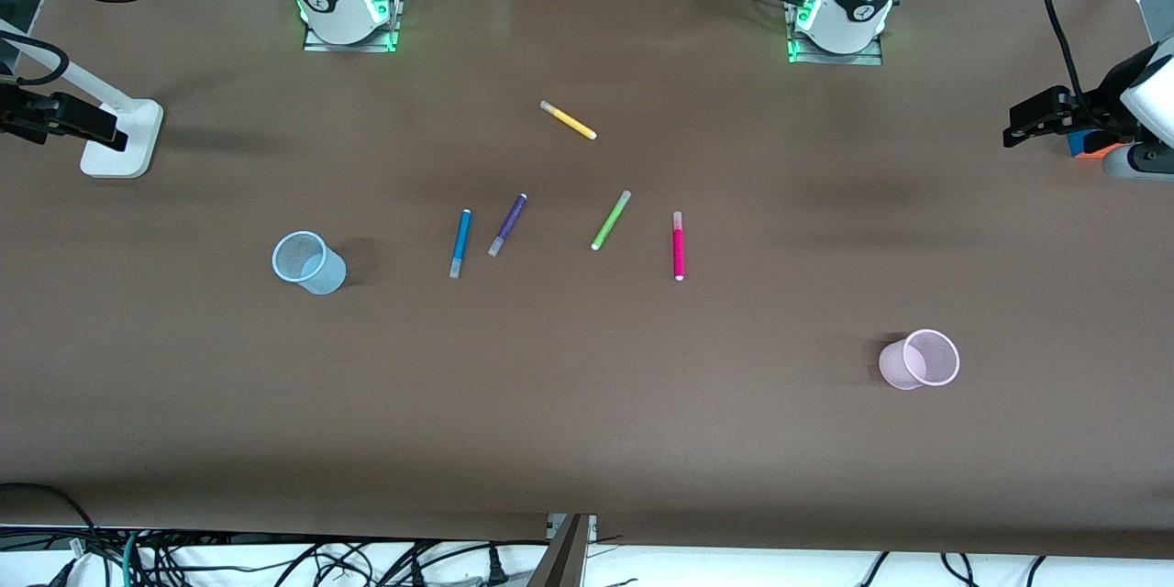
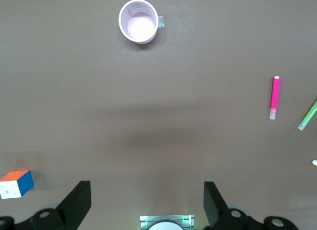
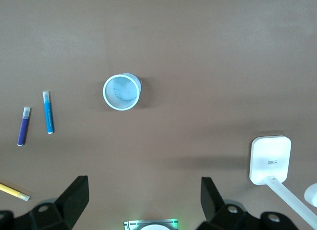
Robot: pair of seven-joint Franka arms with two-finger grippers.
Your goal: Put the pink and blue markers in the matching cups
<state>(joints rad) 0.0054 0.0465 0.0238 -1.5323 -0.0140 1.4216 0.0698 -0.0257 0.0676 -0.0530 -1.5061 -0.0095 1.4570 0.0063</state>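
Note:
The blue marker and the pink marker lie flat in the middle of the table. The pale blue cup stands upright toward the right arm's end. The pale pink cup stands upright toward the left arm's end, nearer to the front camera. Both grippers show in the front view. My left gripper is open and empty, high over the table, with the pink cup and pink marker below. My right gripper is open and empty, high over the blue cup and blue marker.
A purple pen lies beside the blue marker, and a lime-green pen beside the pink one. A yellow pen lies nearer to the bases. A white stand sits at the right arm's end, a colour cube at the left arm's.

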